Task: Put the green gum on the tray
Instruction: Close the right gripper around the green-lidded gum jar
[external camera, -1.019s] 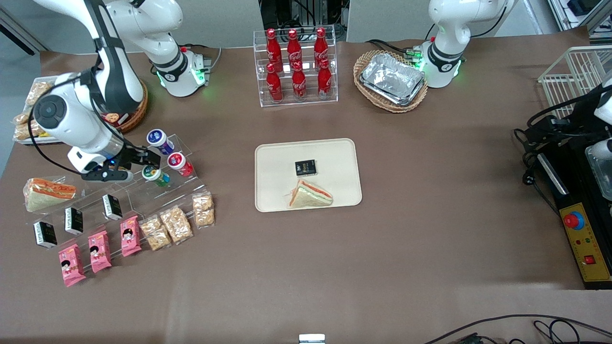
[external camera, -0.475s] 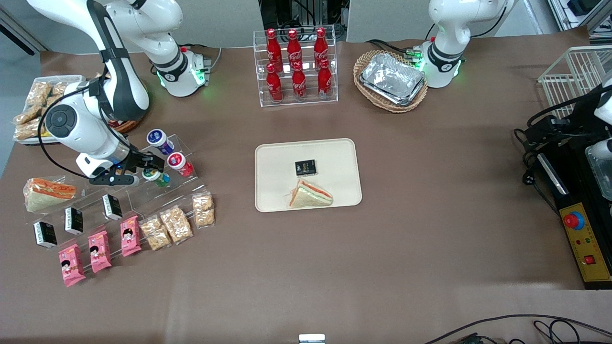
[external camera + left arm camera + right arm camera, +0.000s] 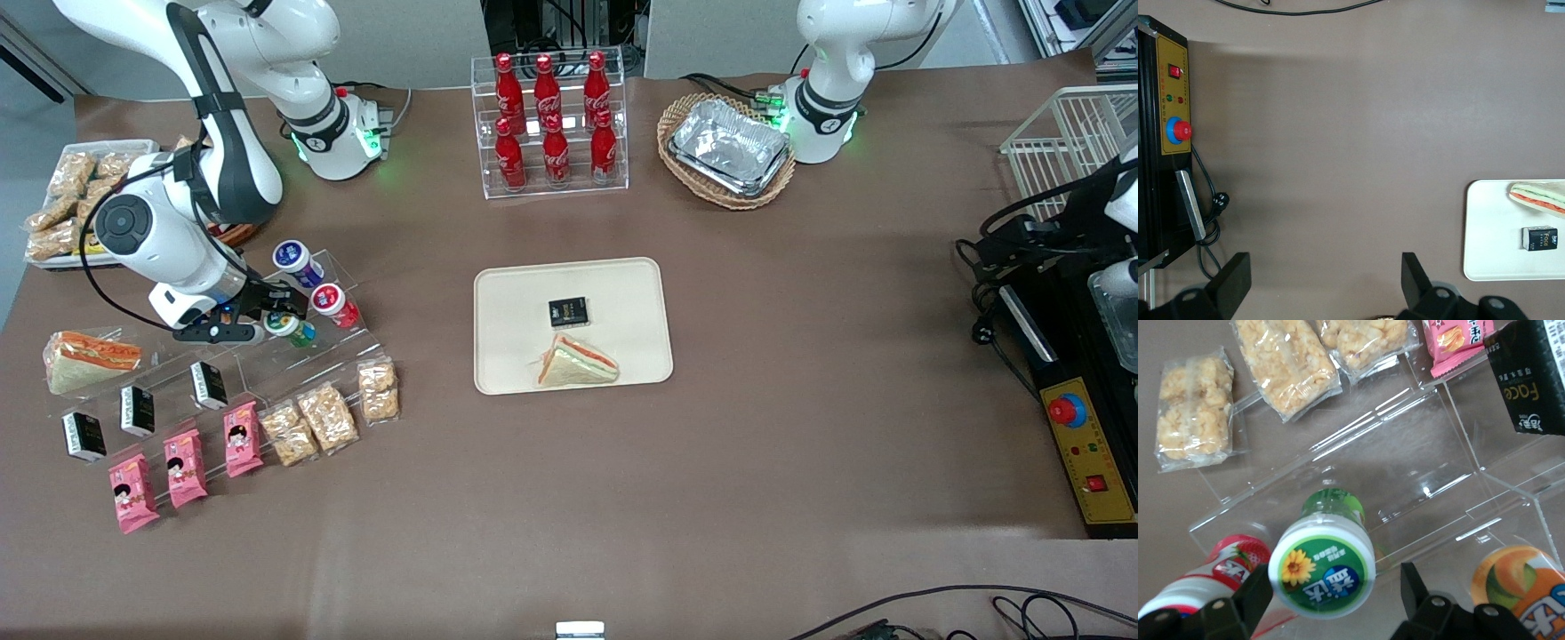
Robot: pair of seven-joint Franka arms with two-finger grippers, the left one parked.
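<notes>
The green gum is a small green canister with a white lid and green label, lying in a clear acrylic rack. In the front view it lies between the red-bodied canister and my gripper. My gripper is open, its fingers on either side of the lid, not touching it. In the front view the gripper sits low over the rack. The cream-beige tray lies at the table's middle, holding a sandwich and a black packet.
A blue-lidded canister and an orange-labelled one share the rack. Black packets, pink packets and cracker bags lie nearer the front camera. A cola rack and a wicker basket of foil trays stand farther from it.
My gripper has moved a little toward the green gum and lowered, closing in around its lid. The gum has not moved.
</notes>
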